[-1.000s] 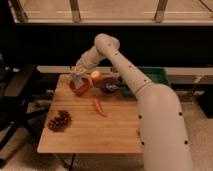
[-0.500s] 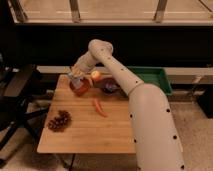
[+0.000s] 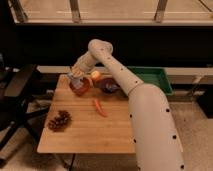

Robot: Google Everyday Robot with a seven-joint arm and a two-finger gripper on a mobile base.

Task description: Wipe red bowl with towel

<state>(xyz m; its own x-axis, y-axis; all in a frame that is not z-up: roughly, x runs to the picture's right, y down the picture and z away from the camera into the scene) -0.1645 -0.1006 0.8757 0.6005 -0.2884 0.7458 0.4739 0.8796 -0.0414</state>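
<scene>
A: Bowls?
B: Two: one red bowl (image 3: 81,89), one dark bowl (image 3: 108,86) just right of it.
A: Towels? Grippers?
B: One towel (image 3: 73,76), one gripper (image 3: 76,79), both directly over the red bowl, gripper clamped on towel.
A: Food?
B: One round fruit (image 3: 95,75) beside the red bowl, one pepper (image 3: 100,107) in front, one dark bunch (image 3: 59,120) front-left.
A: Else?
B: One table (image 3: 90,135), one green bin (image 3: 152,80), one chair (image 3: 20,92).

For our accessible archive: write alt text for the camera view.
A white robot arm reaches across a wooden table, its pincer shut on the towel above the red bowl at the far left. Beside the bowl sit a round orange fruit and a dark bowl; a slim red vegetable and a dark cluster lie nearer.
</scene>
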